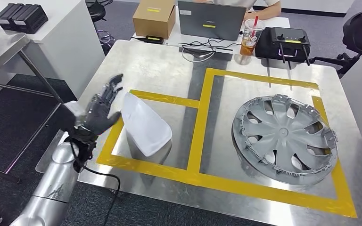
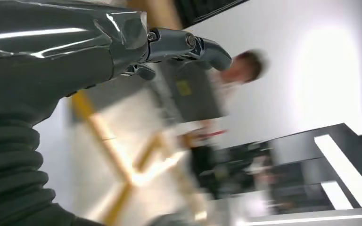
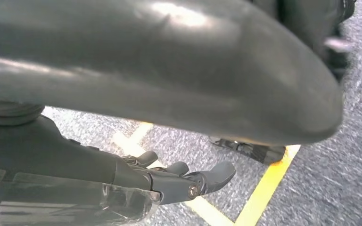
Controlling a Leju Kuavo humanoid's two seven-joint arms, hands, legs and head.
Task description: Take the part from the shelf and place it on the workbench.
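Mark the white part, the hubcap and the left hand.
white part (image 1: 145, 123), head view, middle of its upper face
hubcap (image 1: 284, 137), head view, central hub
left hand (image 1: 101, 107), head view, back of the hand

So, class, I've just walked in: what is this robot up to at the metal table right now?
The robot's left hand is open, fingers spread, beside a white part lying in a yellow-taped box on the workbench. It holds nothing, so the part looks already put down. A silver wheel cover lies in the neighbouring box. The right hand hangs open above the floor. A person sits behind a laptop.
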